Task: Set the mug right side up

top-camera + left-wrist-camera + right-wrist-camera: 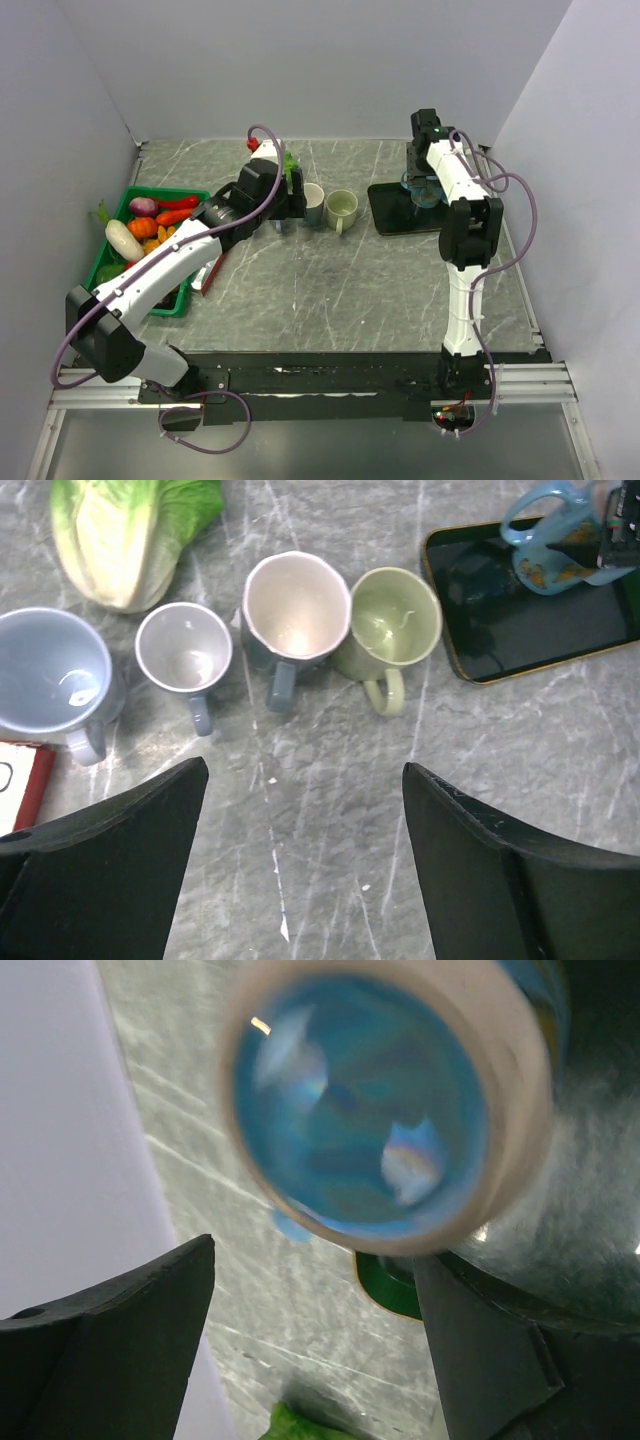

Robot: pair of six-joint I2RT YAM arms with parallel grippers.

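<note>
A light blue mug [425, 190] stands upside down on the dark tray [395, 218] at the back right. In the right wrist view its base faces the camera, very close. My right gripper [315, 1260] is open, its fingers spread just in front of the mug's base, which crosses the right fingertip; I cannot tell if they touch. The mug also shows in the left wrist view [550, 540], handle pointing up-left. My left gripper [305, 780] is open and empty, hovering over bare table in front of a row of upright mugs.
Several upright mugs stand in a row: blue-grey [50, 670], small grey [183, 648], grey with white inside [295, 605], pale green [395, 615]. A cabbage [125, 530] lies behind them. A green basket [110, 250] of vegetables sits at the left. Walls close in on three sides.
</note>
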